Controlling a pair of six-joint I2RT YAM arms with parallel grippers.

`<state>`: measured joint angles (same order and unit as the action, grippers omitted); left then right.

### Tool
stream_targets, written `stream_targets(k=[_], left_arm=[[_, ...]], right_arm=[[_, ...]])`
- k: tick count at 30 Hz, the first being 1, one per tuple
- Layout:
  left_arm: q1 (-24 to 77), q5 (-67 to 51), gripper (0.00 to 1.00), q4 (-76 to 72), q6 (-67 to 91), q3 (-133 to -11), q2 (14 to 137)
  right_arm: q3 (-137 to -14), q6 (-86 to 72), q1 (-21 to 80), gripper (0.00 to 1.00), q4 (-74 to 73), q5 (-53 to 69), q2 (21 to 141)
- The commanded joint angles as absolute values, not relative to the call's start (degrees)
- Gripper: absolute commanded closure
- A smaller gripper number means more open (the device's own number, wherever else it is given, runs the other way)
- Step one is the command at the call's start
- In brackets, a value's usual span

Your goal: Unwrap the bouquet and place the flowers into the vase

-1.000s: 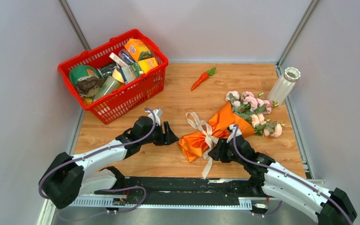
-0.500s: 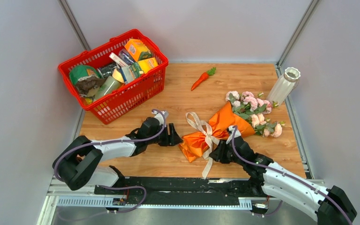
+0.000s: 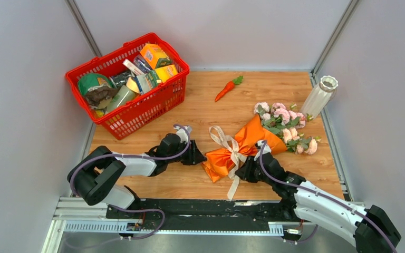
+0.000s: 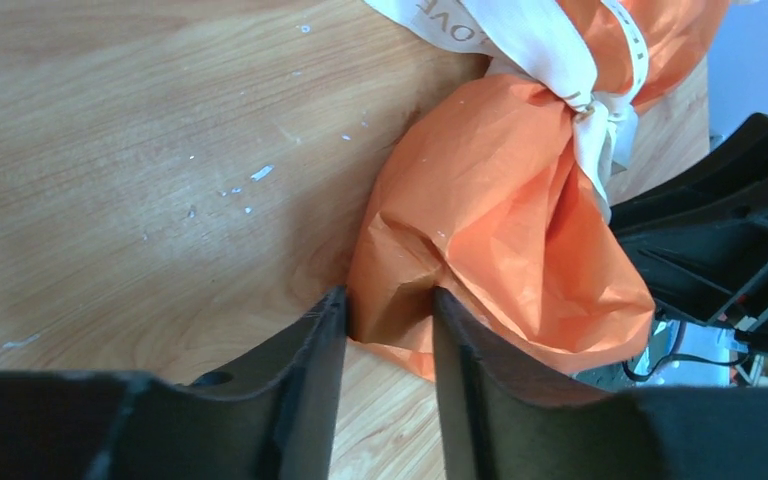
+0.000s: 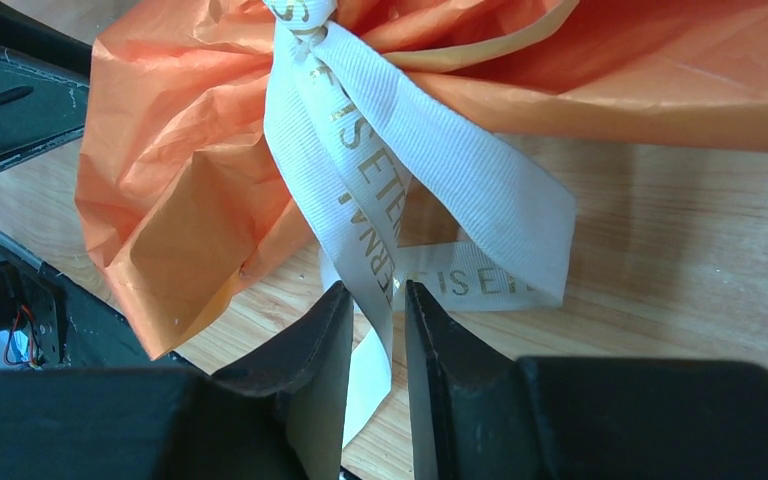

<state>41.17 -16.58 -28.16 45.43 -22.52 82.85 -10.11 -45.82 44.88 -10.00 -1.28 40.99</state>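
A: What do the arms hold?
B: The right gripper [image 5: 378,300] pinches a tail of the cream ribbon [image 5: 400,170]. The left gripper [image 4: 388,305] clamps the crumpled near-left end of the shiny orange wrapping paper.
A: And the orange-wrapped bouquet [image 3: 242,145] itself?
B: It lies on its side near the front of the wooden table [image 3: 190,182], its cone widening to the far right. Its pink flowers [image 3: 285,124] spill out towards the tall white ribbed vase [image 3: 319,97], which stands at the far right.
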Motion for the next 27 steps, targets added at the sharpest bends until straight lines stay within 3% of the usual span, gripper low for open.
stream_targets(k=[1,2,4,5,6,27], left_arm=[[41.48,-18.72,0.63,-34.01,46.23,-22.24,83.49],[41.48,-19.07,0.67,-34.27,46.49,-22.41,83.58],[41.48,-19.07,0.83,-34.45,46.67,-22.41,83.76],[41.48,-18.99,0.88,-34.45,46.67,-22.41,83.85],[41.48,-18.55,1.00,-34.28,46.84,-22.41,83.85],[41.48,-7.38,1.00,-26.54,44.47,-25.05,84.73]], right_arm=[[-10.10,-47.37,45.09,0.73,-5.45,-0.97,42.97],[-10.28,-47.29,45.09,0.74,-5.45,-0.97,43.50],[-10.98,-47.02,45.09,0.84,-5.45,-0.97,44.38],[-11.51,-46.85,45.09,1.00,-5.45,-1.05,44.65],[-12.12,-47.19,45.09,1.00,-5.54,-1.49,44.74],[-32.51,-46.76,44.56,1.00,-17.49,-29.25,36.65]])
